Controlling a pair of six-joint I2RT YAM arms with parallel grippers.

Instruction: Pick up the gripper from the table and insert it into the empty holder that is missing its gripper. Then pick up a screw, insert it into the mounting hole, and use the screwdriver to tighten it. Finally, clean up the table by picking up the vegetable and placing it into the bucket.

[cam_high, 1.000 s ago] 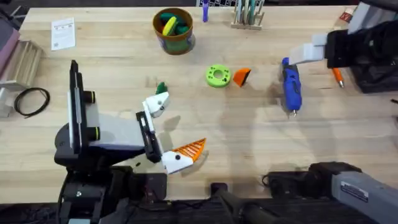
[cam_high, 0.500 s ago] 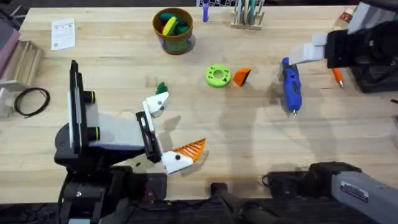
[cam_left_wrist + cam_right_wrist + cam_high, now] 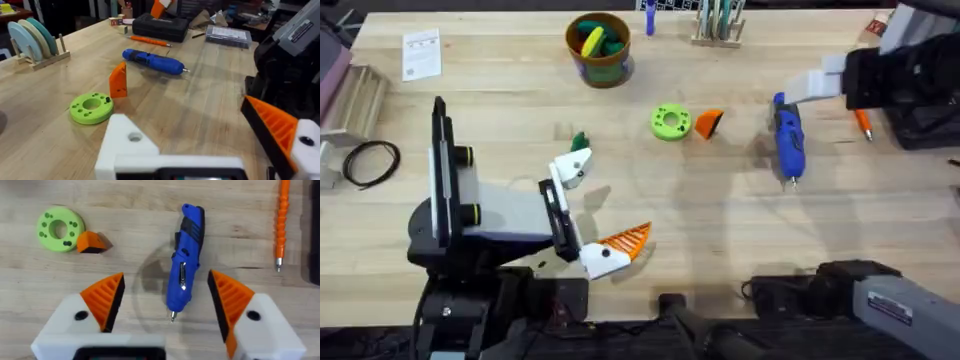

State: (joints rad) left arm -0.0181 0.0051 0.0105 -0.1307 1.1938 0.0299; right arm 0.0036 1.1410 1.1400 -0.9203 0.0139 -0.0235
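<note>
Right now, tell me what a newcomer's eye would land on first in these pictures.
Probably the blue screwdriver, lying on the table between the right gripper's open orange-padded fingers. Next, the left gripper, near the table's front: one finger carries an orange pad, the other is a bare white holder. The loose orange gripper lies mid-table against a bright green disc.

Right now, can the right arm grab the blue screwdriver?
Probably yes. The right tool hangs open directly above the screwdriver, an orange pad on each side, and nothing else lies between them on the table.
</note>
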